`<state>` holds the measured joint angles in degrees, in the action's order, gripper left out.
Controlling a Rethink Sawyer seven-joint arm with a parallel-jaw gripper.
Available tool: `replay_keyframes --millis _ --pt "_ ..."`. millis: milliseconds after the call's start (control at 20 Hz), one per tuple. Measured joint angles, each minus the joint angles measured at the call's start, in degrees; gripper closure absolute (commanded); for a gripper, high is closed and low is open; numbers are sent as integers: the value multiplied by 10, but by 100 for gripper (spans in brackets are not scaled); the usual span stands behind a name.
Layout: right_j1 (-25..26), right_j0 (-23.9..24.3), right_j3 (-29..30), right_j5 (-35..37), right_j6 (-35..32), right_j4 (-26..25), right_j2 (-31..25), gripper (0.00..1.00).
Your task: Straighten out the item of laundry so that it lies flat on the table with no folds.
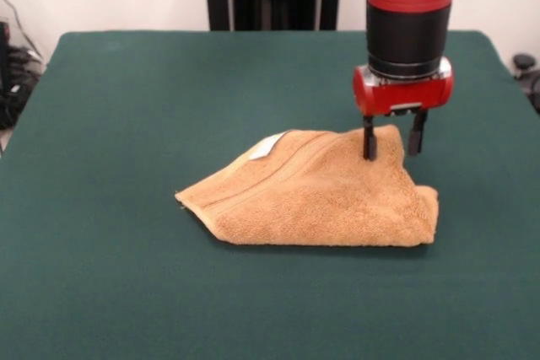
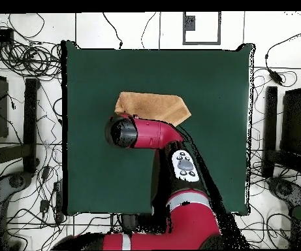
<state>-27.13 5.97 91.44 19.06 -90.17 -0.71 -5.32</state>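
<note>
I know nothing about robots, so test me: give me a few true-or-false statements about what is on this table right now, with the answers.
1. The towel lies perfectly flat. False: it is folded over on itself, with a raised hump at its far corner.
2. The gripper is at the towel's far corner, with one finger in front of the cloth and the other beside it. True.
3. A white tag shows on the towel. True.
4. The table has a bright red top. False: it is dark green; the red belongs to the arm.
5. A second towel lies beside the first. False: there is only one.
</note>
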Motion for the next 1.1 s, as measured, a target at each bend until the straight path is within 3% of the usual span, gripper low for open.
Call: replay_keyframes --millis 1100 --pt "21 -64 -30 14 0 -3 54 0"
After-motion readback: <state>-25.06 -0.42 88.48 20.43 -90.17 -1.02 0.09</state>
